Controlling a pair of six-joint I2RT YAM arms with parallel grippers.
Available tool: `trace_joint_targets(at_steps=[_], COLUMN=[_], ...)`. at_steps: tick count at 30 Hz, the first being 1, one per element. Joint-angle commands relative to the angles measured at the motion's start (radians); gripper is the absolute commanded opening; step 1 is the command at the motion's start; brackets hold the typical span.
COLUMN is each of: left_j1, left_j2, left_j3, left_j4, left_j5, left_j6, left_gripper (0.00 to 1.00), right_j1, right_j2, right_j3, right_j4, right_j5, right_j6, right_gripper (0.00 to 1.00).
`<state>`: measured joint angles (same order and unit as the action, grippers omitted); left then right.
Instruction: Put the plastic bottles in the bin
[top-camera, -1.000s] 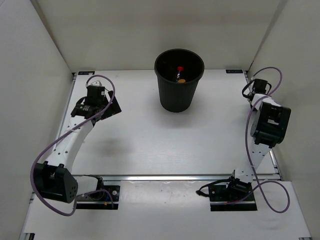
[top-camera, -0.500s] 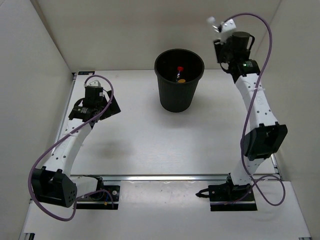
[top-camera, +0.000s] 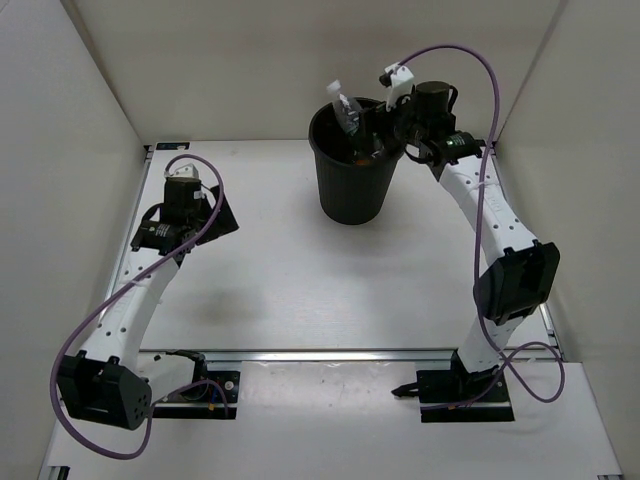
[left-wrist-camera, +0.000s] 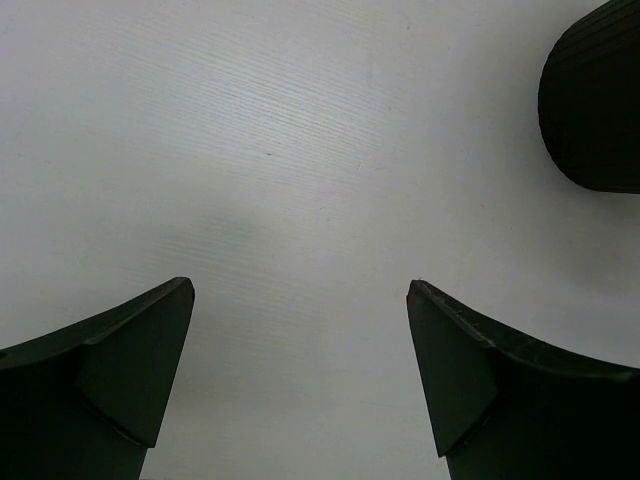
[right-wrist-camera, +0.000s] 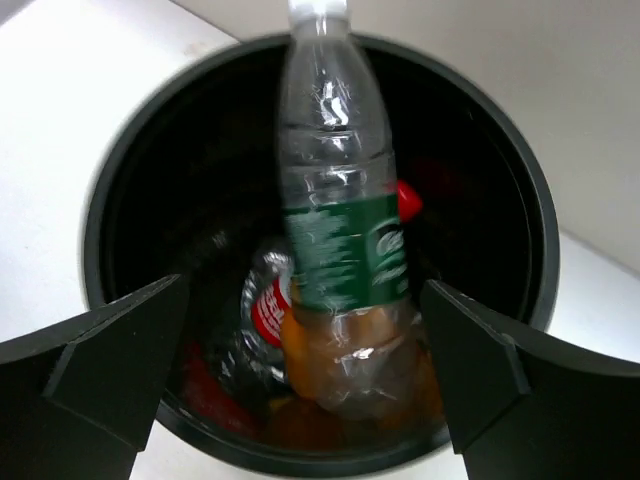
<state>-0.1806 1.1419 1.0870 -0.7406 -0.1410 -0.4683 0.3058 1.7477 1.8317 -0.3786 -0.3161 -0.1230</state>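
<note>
Green-label bottle stands inside bin rim, clear of spread right tool.

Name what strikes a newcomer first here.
A clear green-label bottle, neck up, is in the mouth of the black bin at the back, between the spread fingers of the right gripper, touching neither. A red-label bottle lies below it. The left gripper is open above the table.

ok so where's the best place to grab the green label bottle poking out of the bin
Probably its clear upper body, coming from above: the green label bottle leans cap-up over the bin rim, base down inside.
</note>
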Motion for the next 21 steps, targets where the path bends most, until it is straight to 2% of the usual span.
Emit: trace_joint_targets(at_steps=[1, 5, 9, 10, 12, 13, 15, 17, 18, 21], left_j1=[-0.002, -0.005, 0.003, 0.006, 0.009, 0.01, 0.007, 0.013, 0.006, 0.003], left_j2=[-0.027, -0.036, -0.051, -0.053, -0.073, -0.07, -0.067, -0.067, -0.076, -0.079], left_j3=[-0.013, -0.007, -0.016, -0.016, -0.021, -0.021, -0.012, -0.015, -0.018, -0.051], left_j4=[-0.013, -0.016, -0.019, -0.017, -0.019, -0.019, -0.029, -0.04, -0.042, -0.008], left_j5=[0.0, 0.003, -0.005, -0.009, -0.012, -0.014, -0.025, -0.043, -0.048, -0.019], left_j6=[0.007, 0.011, 0.008, 0.004, 0.008, 0.007, 0.011, 0.011, 0.008, -0.007], left_gripper=[0.99, 0.98, 0.98, 0.99, 0.99, 0.99, 0.98, 0.98, 0.99, 0.99], right_j1=[-0.013, -0.029, -0.152, -0.199, -0.264, -0.304, -0.419, -0.471, -0.481, -0.473], right_j2=[-0.04, -0.077, -0.109, -0.106, -0.158, -0.168, -0.273, -0.379, -0.454, -0.546], right_j3=[0.023, 0.089, 0.084, 0.063, -0.081, -0.125, -0.336, -0.498, -0.596, -0.657], right_j4=[0.029, -0.075, -0.3, -0.337, -0.422, -0.424, -0.408, -0.35, -0.309, -0.356], right_j5=[0.029, 0.3, 0.313, 0.363, 0.387, 0.361, 0.28, 0.224, 0.236, 0.396], right_j6=[0.04, 0.081, 0.195, 0.236, 0.287, 0.313, 0.351, 0.378, 0.378, 0.349], right_gripper=[0.99, 0.99, 1.0, 0.99, 0.99, 0.99, 0.99, 0.99, 1.0, 0.99])
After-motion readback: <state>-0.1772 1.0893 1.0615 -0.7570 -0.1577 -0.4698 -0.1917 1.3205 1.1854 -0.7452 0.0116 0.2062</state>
